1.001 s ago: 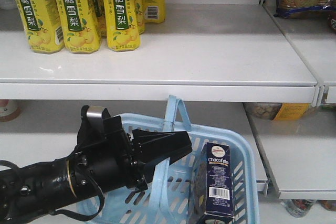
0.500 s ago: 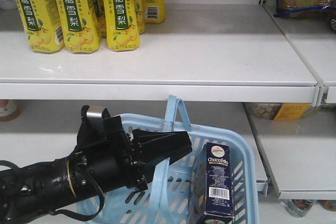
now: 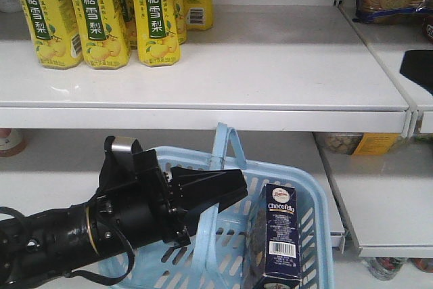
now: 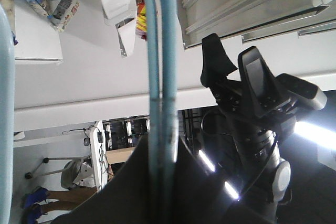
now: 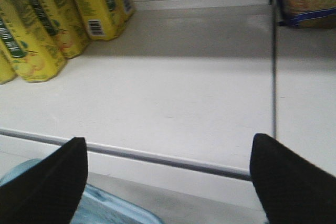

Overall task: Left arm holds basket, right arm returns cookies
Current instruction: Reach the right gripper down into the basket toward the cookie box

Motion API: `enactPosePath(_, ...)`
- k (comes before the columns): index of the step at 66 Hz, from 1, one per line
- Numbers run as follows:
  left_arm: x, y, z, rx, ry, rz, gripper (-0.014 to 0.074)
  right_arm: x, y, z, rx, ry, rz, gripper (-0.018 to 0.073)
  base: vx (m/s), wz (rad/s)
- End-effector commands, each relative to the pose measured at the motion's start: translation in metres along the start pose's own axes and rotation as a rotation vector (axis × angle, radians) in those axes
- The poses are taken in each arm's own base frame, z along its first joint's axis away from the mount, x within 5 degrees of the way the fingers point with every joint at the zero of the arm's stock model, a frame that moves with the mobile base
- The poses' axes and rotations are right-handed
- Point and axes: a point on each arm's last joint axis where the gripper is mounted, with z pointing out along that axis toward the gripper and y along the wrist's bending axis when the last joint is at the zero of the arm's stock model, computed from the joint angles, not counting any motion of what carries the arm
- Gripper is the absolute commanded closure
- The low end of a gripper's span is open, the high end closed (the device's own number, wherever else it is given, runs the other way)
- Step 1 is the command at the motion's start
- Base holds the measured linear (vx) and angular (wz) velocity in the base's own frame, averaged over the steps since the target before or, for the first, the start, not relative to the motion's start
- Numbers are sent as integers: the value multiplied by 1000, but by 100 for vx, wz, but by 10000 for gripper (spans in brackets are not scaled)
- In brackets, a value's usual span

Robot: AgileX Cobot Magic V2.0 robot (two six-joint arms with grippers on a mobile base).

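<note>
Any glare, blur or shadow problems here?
Front view: evenly lit, sharp, cookies lettering legible. Left wrist view: lights flare lower right; basket handle close and soft. Right wrist view: yellow cartons blurred, shadow across the shelf's back, right gripper silhouetted.

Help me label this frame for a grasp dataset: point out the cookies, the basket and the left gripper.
cookies (image 3: 281,231): front-facing view, front face of the box.
basket (image 3: 270,166): front-facing view, back rim.
left gripper (image 3: 235,187): front-facing view, tips of the black wedge.
</note>
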Motion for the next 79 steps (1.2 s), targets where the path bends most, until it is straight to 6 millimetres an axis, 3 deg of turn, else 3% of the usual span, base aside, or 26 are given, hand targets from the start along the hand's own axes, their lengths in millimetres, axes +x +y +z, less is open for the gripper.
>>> enactPosePath(1, -15, -40, -4, 308, -115, 7, 599, -15, 8, 4, -105, -83, 30, -15, 0, 0)
enactPosePath(26, -15, -40, -4, 308, -115, 7, 599, -13, 21, 27, -281, -34, 53, -10, 0, 0)
enactPosePath(79, -15, -40, -4, 308, -115, 7, 599, -22, 12, 37, -124, -149, -18, 11, 0, 0)
